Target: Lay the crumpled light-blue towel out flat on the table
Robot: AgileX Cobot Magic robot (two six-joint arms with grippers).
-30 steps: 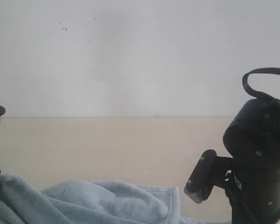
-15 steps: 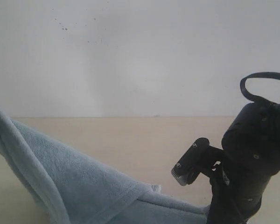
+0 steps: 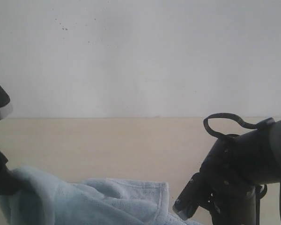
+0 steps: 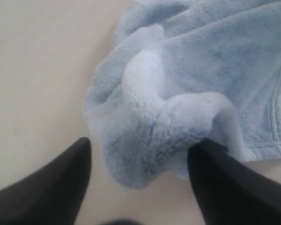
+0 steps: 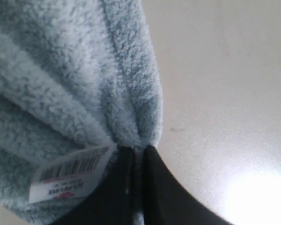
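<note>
The light-blue towel (image 3: 107,201) lies bunched on the beige table (image 3: 131,140), low in the exterior view. In the left wrist view a thick fold of the towel (image 4: 178,93) sits between the wide-apart fingers of my left gripper (image 4: 144,143), which is open; the fold brushes one fingertip (image 4: 210,159). My right gripper (image 5: 138,149) is shut on a hemmed edge of the towel (image 5: 84,70), right beside its white barcode tag (image 5: 68,176). Its fingers are out of the exterior view, below the bottom edge.
A plain white wall (image 3: 140,56) rises behind the table's far edge. Bare tabletop (image 3: 131,150) stretches beyond the towel and between the two arms. The left arm (image 3: 0,178) stands at the left edge of the exterior view.
Half a second ago the towel's left side was held high; now it has dropped into a low heap. The right arm has sunk lower and shifted left.
</note>
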